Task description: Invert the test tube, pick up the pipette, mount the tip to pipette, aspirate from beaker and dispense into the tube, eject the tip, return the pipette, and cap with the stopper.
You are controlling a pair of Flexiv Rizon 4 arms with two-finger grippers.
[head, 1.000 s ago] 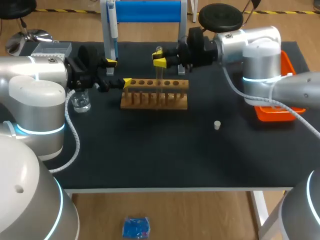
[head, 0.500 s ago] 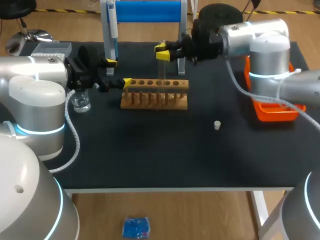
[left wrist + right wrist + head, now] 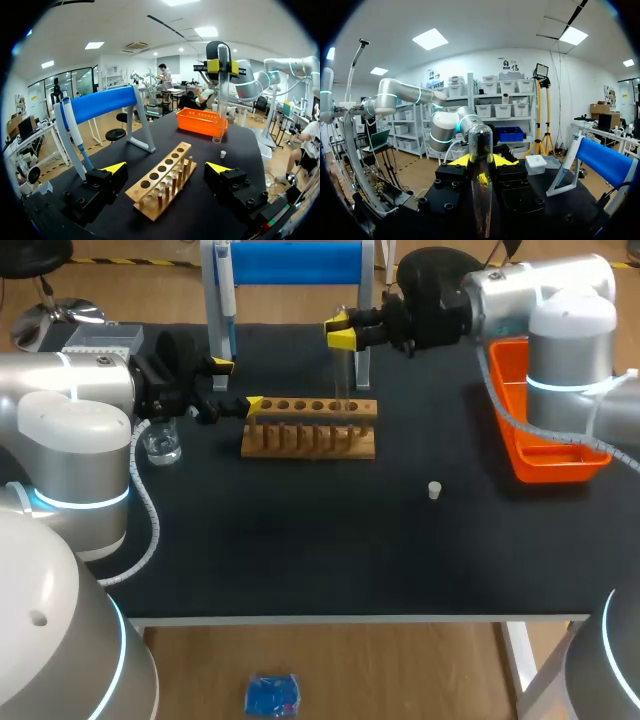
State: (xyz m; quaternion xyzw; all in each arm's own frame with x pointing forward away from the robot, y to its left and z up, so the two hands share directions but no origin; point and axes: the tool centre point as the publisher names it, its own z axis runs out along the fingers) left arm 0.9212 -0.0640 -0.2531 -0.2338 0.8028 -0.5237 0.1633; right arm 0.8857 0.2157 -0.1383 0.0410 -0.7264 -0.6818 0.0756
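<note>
tube: lifted clear above the right part of the rack, long axis vertical, rounded end up, mouth down | right fingers: clamped on the tube near its top | left fingers: apart, empty, by the rack's left end, over the table

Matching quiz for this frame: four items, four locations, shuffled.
1 test tube
2 pipette
3 stopper
4 beaker

A lying loose, right of the rack
B on the blue stand
C held in the right gripper
D standing left of the rack

Pairs: 1-C, 2-B, 3-A, 4-D
</note>
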